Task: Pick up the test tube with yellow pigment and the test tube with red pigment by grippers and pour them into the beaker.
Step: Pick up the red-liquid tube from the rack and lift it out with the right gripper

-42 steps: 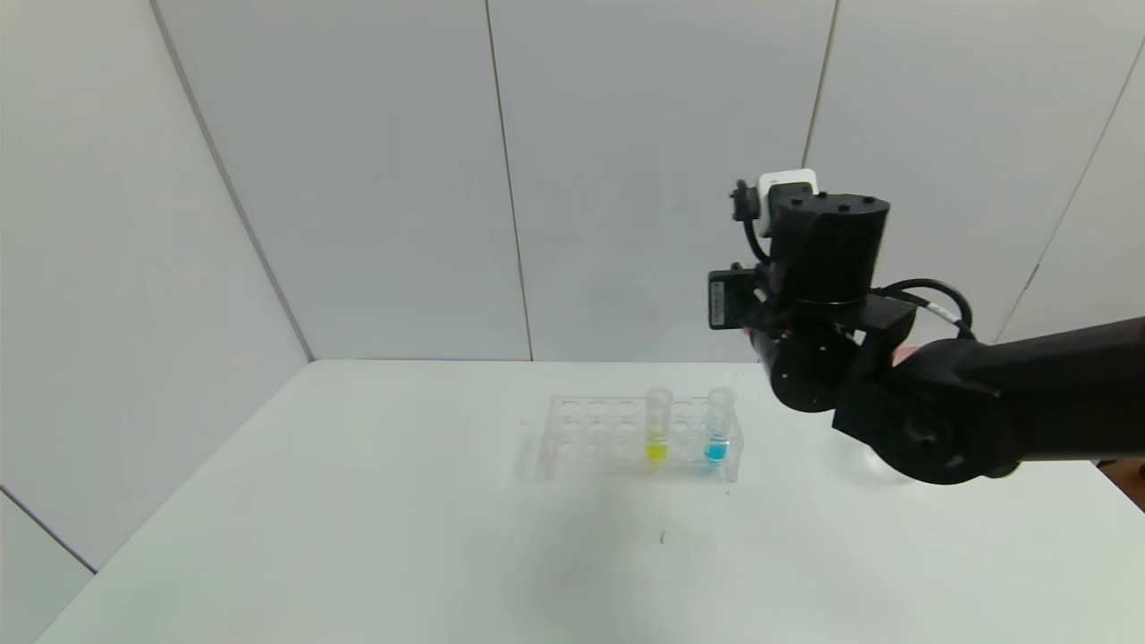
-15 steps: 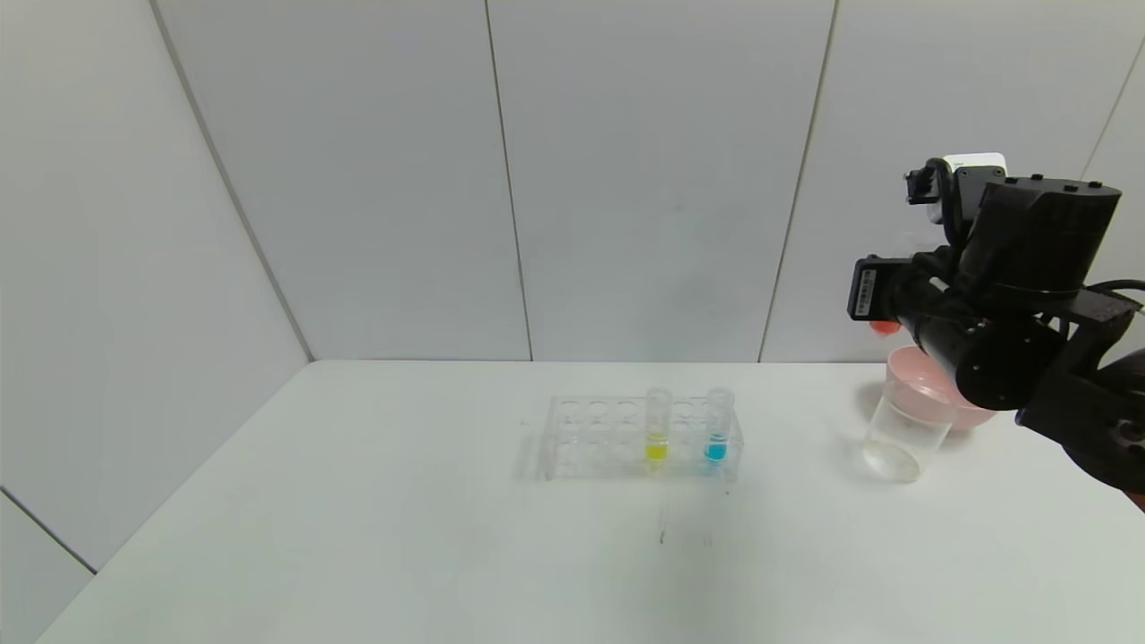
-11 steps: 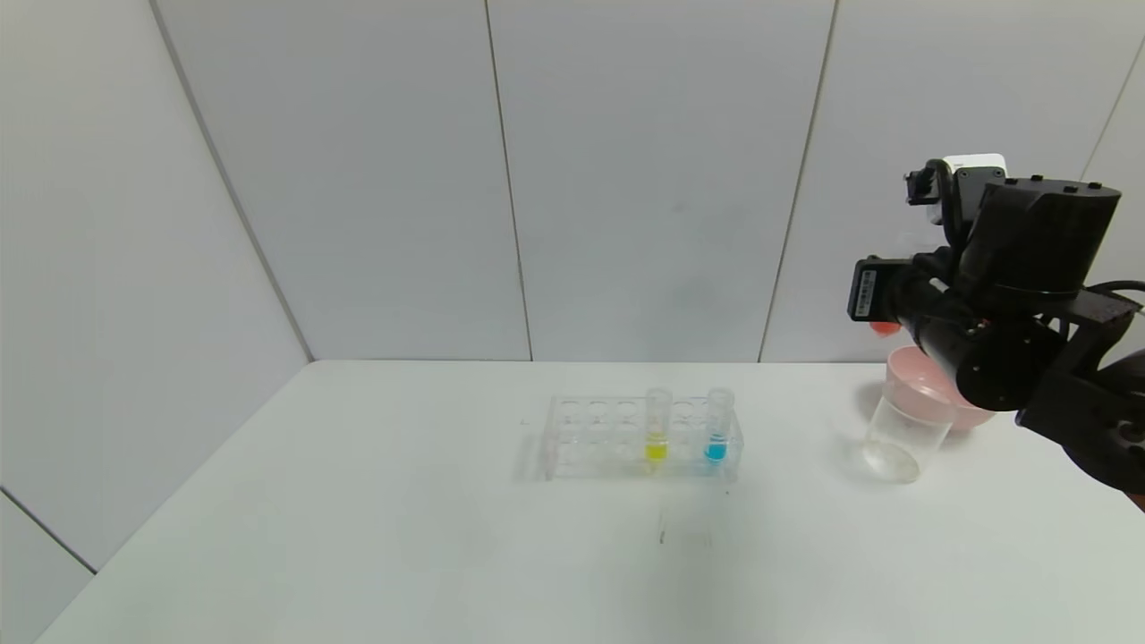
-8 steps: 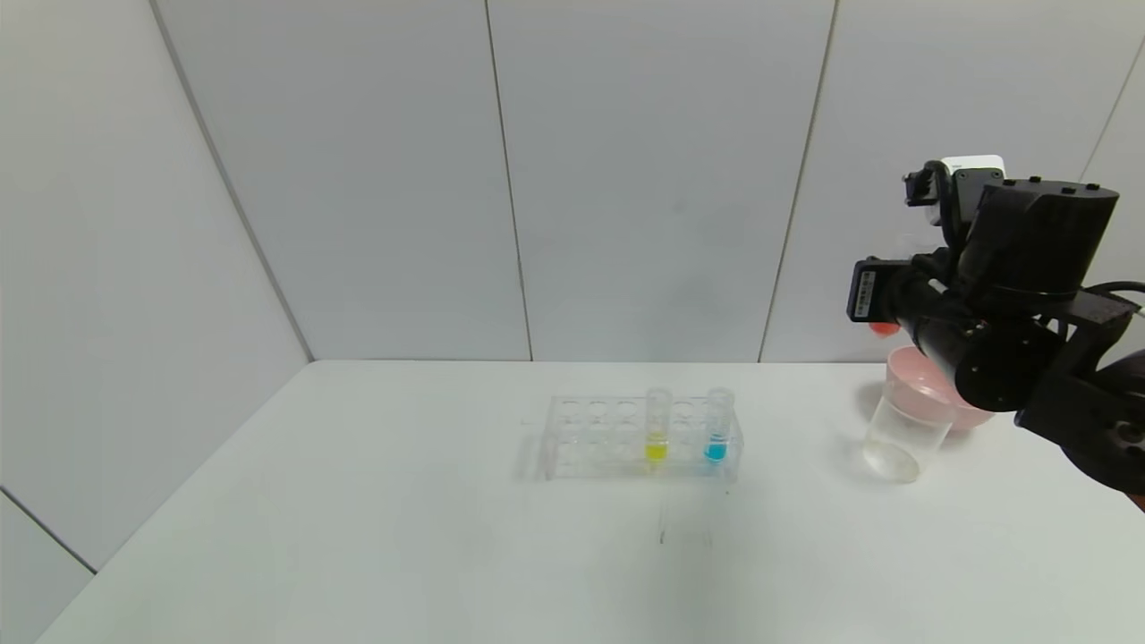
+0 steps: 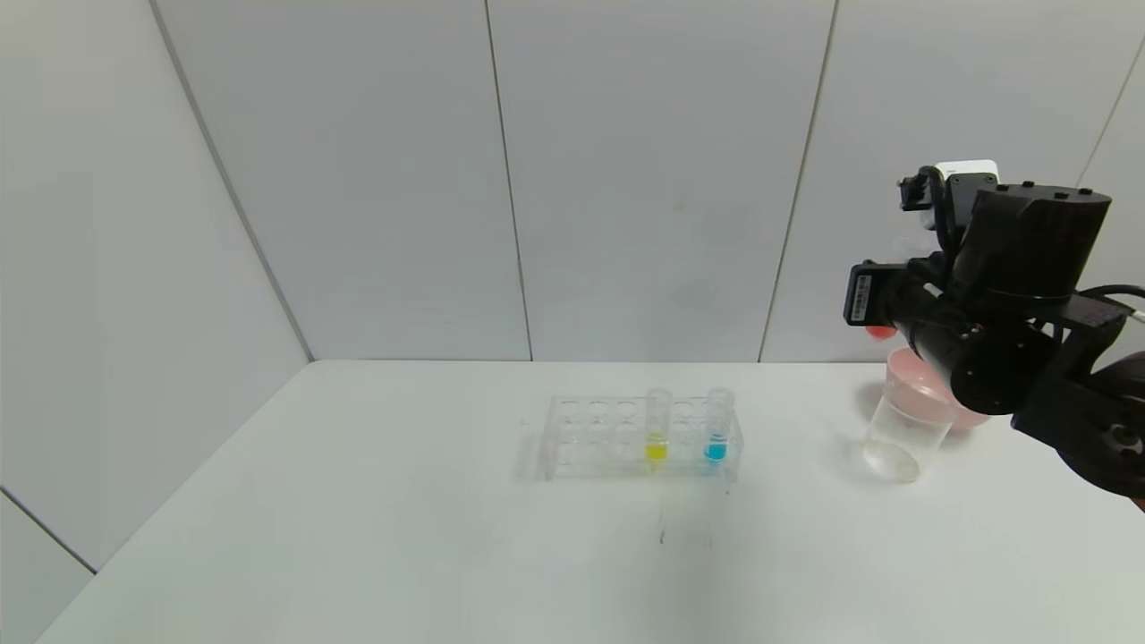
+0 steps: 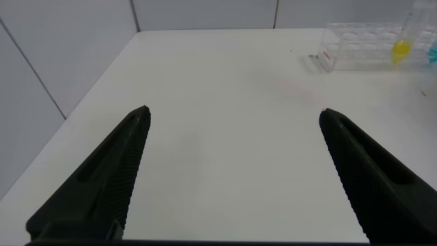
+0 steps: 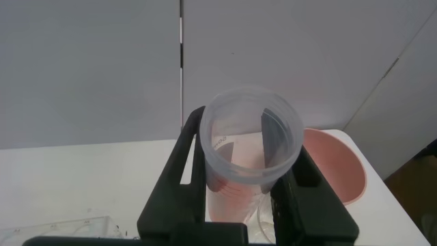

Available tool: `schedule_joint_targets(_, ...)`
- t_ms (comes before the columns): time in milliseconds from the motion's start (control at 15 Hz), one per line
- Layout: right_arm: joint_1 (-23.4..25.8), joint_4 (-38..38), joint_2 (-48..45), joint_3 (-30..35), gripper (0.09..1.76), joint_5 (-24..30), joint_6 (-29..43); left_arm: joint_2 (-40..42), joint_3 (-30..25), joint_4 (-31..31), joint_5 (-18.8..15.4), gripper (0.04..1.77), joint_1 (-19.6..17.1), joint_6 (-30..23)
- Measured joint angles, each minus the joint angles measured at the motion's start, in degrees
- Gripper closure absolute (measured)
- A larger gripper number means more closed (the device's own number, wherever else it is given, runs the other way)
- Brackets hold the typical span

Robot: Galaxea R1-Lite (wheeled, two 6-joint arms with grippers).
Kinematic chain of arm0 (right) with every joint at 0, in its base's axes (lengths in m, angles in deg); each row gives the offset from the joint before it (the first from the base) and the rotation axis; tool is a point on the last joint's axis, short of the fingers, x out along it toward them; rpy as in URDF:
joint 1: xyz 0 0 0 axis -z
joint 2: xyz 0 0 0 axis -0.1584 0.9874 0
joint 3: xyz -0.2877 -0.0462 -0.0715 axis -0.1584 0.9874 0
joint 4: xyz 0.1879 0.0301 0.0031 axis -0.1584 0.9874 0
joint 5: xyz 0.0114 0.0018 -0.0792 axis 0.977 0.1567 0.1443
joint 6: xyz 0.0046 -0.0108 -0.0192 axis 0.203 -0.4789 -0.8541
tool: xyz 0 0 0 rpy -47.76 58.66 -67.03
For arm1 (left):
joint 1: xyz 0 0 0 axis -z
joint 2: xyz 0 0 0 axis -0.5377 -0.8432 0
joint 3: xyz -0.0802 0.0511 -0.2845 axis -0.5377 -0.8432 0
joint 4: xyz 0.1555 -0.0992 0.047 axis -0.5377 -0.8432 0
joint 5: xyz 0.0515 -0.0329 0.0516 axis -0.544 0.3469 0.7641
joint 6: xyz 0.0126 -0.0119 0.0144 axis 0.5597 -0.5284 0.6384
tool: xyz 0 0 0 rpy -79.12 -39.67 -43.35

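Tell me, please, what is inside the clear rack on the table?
The rack holds two upright tubes: one with yellow liquid, one with blue liquid. The other holes look empty. No red tube stands there.

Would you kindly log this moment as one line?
right gripper: shut on test tube with red pigment, raised near beaker | left gripper: open, idle over table | test tube with yellow pigment: in rack

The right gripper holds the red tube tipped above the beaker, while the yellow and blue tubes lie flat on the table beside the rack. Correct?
Not quite. In the head view the test tube with yellow pigment and the blue tube stand upright in the rack, not flat on the table. The rest holds: the right gripper grips the test tube with red pigment above the beaker.
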Motion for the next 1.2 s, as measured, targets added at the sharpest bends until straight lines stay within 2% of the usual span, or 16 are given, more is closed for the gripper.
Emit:
schedule_joint_targets(867,2.0,0.2,-1.7,2.6,1.26,0.2,0.0,0.0,0.0,0.0,0.0,0.05,0.0,0.0)
schedule_joint_targets(1200,6.5,0.0,-4.3,5.1,1.26,0.2,0.0,0.0,0.0,0.0,0.0,0.05,0.0,0.0)
